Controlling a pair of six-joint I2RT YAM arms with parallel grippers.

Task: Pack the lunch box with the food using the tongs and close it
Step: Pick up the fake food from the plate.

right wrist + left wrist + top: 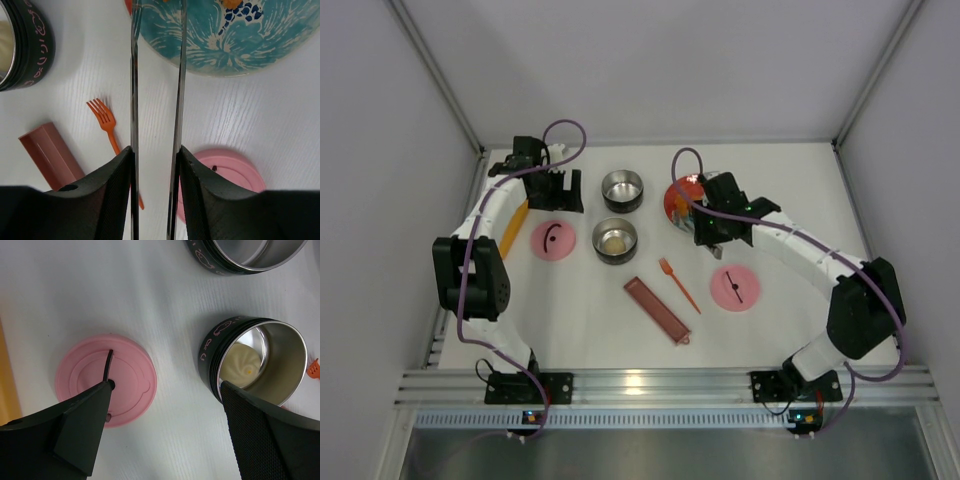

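Note:
The lunch box stands as two open steel tins: the near tin (616,240) (260,360) holds a pale round ball of food (241,365), and the far tin (622,190) (247,255) looks empty. One pink lid (552,240) (106,380) lies to their left, another pink lid (735,288) (230,172) at the right. My left gripper (560,195) (165,390) hangs open above the table between the left lid and the near tin. My right gripper (715,232) (156,150) is shut on the silver tongs (134,75), whose arms reach toward the patterned plate (682,200) (225,35) with an orange food piece (231,4).
An orange plastic fork (678,284) (107,122) and a long dark-red tray (657,310) (50,152) lie in front of the tins. A flat orange bar (513,228) lies along the left side by the left arm. White walls close in the table.

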